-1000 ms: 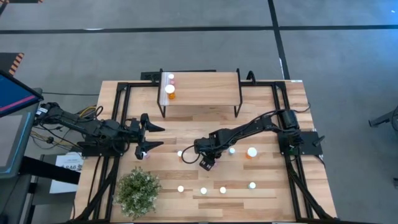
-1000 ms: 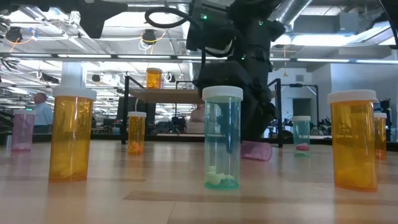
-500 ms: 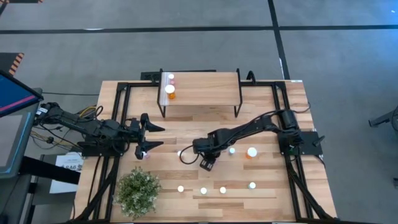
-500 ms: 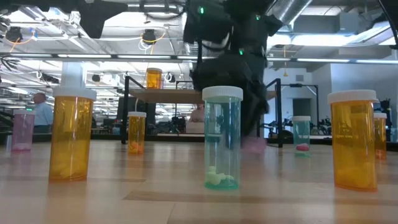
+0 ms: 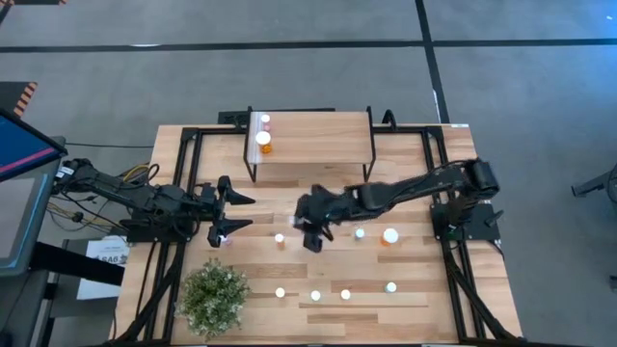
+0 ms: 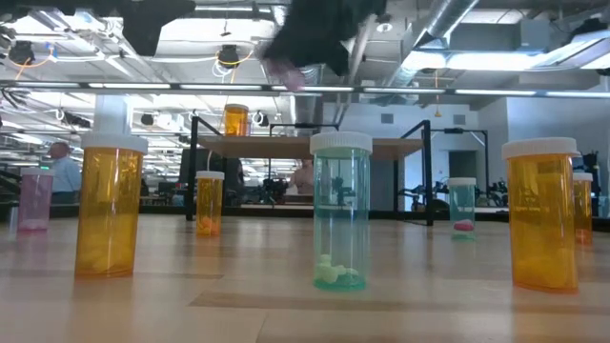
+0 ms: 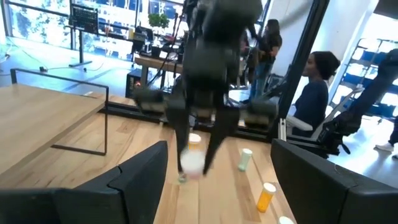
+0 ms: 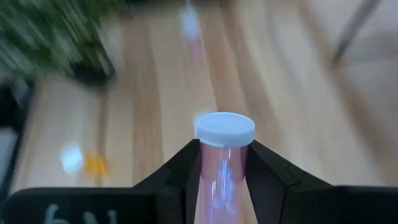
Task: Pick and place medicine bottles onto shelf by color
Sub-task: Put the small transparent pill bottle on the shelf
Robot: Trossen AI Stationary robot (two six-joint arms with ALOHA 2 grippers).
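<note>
**Pink bottle held aloft, short of shelf**

High view. Shelf at far edge of table. On shelf's left end: small pink bottle, orange bottle just in front of it. Right gripper out in front of shelf, slightly left of its middle, arm stretched across from the right. Load not readable here. Left gripper in front of and left of shelf, fingers spread wide, nothing between them. Pink bottle on table just beside left gripper. In front of shelf: white cap, teal bottle, big orange bottle. Farther from shelf, row of four caps. Plant well in front of shelf's left corner.

Low view. Shelf in background, orange bottle standing on it. Right gripper above shelf level, blurred, pink showing at tip. Upright on table nearer than shelf: teal bottle, orange bottles and.

Left wrist view. Left fingers wide apart, empty. Beyond them, right gripper hanging over table, white-capped bottle between its fingers. Person seated beyond table.

Right wrist view. Right fingers clamped on both sides of pink bottle, white cap up, bottle upright. Table below blurred.
</note>
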